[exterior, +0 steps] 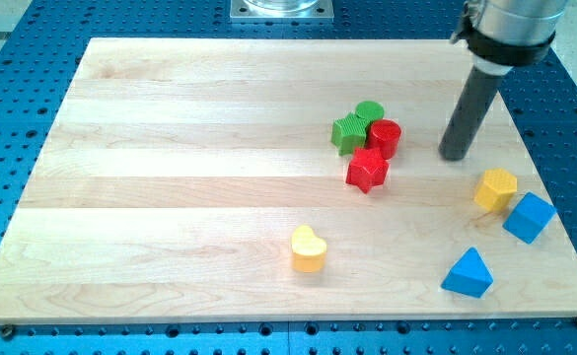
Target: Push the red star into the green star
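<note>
The red star [367,170] lies right of the board's middle. The green star [348,132] sits just above and to its left, close to it or just touching. A green round block [370,111] and a red round block [385,137] crowd against the green star on its right. My tip [454,156] rests on the board to the right of this cluster, apart from every block, about level with the red round block.
A yellow hexagon block [495,189], a blue block [529,217] and a blue triangle block [468,273] lie at the view's lower right. A yellow heart [309,248] lies below the cluster. The wooden board [170,148] sits on a blue perforated table.
</note>
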You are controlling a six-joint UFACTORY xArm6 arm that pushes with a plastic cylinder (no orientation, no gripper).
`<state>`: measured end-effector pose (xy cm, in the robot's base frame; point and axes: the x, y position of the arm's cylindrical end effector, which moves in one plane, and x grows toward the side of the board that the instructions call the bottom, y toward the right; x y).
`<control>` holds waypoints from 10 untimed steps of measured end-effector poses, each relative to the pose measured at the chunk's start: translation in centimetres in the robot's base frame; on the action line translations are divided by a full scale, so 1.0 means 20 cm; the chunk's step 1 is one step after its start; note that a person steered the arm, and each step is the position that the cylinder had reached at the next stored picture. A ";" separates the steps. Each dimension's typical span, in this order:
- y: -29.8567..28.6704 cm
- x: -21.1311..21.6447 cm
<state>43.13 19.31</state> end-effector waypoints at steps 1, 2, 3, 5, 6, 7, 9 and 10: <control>-0.21 0.08; -0.27 0.18; -0.23 0.43; -0.53 0.40; -0.55 0.33; -0.55 0.27; -0.66 0.05; -0.78 0.05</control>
<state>44.17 3.74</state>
